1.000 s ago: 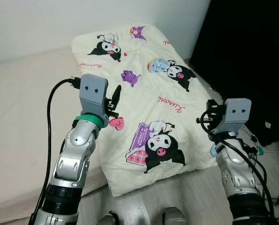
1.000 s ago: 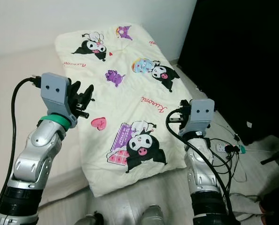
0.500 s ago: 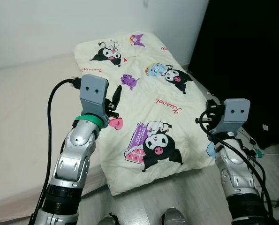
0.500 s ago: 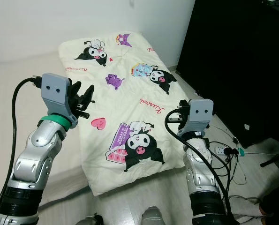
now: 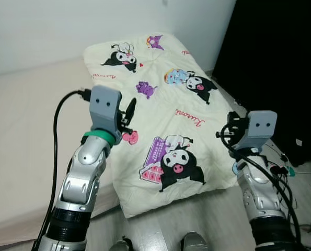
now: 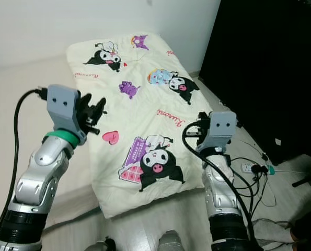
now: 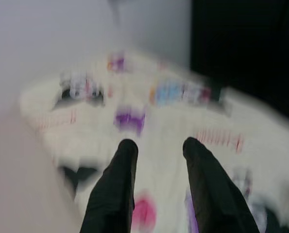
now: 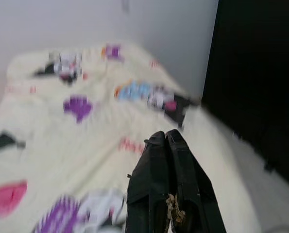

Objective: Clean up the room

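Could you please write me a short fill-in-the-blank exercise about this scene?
1. The left gripper has its fingers ____.
2. The right gripper has its fingers ____.
3. The blanket is cream with ____ prints.
4. Cables lie on the floor on the robot's ____ side.

Missing words: open; shut; cartoon; right

Soft matt printed cloth quilt [image 5: 160,99], seemingly quilted, glossy silver metal arms [image 5: 84,180]

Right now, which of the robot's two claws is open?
The left gripper, raised above the cartoon blanket: its fingers stand apart with a gap. The right gripper has its fingers pressed together.
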